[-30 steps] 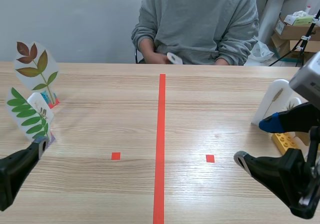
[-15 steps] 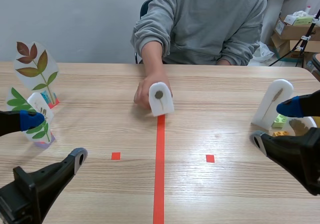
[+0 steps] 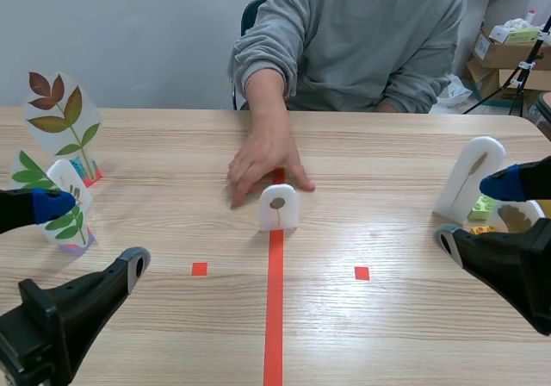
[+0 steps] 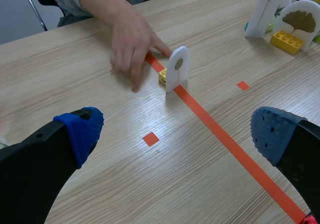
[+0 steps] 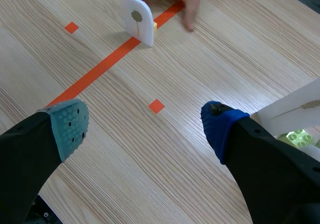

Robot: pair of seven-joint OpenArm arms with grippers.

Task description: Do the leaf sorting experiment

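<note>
The leaf card [image 3: 278, 208] stands upright at the middle of the worktop [image 3: 172, 222], long axis vertical, its leaf face toward the robot's edge. The left gripper [image 4: 176, 134] and the right gripper [image 5: 144, 125] are both released.

Six leaf cards [image 3: 278, 208] and one hand [image 3: 265, 158]

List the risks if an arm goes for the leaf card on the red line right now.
1. The person's hand lies just behind the leaf card; a reach now may strike it.
2. The card stands upright in front of a small yellow brick; a nudge may topple it.
3. The right end effector sits close by the tall white card; swinging out may knock it over.
</note>
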